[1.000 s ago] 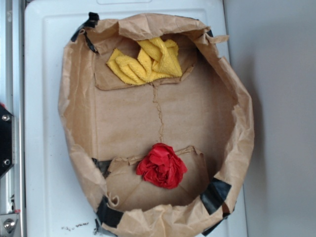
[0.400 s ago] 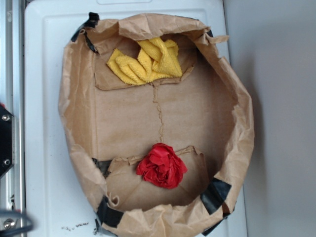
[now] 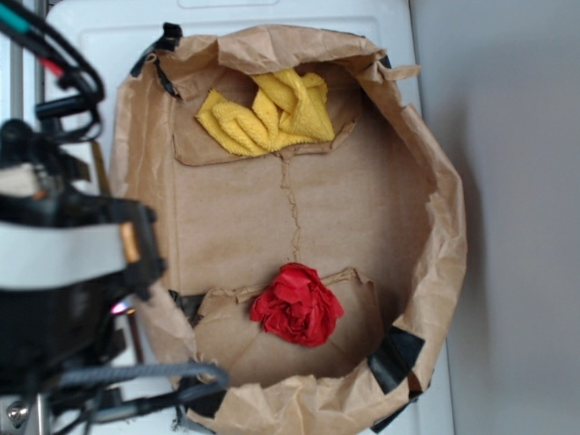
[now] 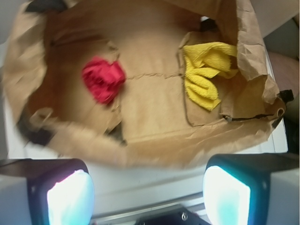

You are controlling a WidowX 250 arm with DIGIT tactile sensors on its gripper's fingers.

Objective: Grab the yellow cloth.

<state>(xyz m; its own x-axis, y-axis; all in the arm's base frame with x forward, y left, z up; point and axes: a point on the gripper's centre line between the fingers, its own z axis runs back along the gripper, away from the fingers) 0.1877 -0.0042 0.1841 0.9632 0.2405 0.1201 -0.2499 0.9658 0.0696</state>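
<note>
- Since the earlier frames, your arm (image 3: 68, 263) has come into the exterior view and now fills its left side, from top corner to bottom edge, covering part of the paper bag's left rim; a second ago only a sliver of hardware showed there.
- Nothing inside the bag has shifted: both cloths lie where they lay before.
- Your gripper (image 4: 149, 190) hangs outside the bag, over the white desk (image 3: 82, 100), clear of the paper wall.
- Its fingers (image 4: 70, 194) stand wide apart at the bottom corners of the wrist view, holding nothing; their pads show pale and glowing.
- You will find the yellow cloth (image 3: 267, 113) bunched in thick folds at the far end of the bag in the exterior view, resting on a paper flap and pressed close under the folded-over rim.
- In the wrist view the yellow cloth (image 4: 206, 72) sits right of centre, well apart from the fingers.
- The red cloth wad (image 3: 297, 304) lies at the near end of the bag floor, well apart from the yellow one, with bare brown paper between them.
- The brown paper bag (image 3: 435, 272) lies opened out, its rim rolled down and patched with black tape (image 3: 394, 358) at the corners.
</note>
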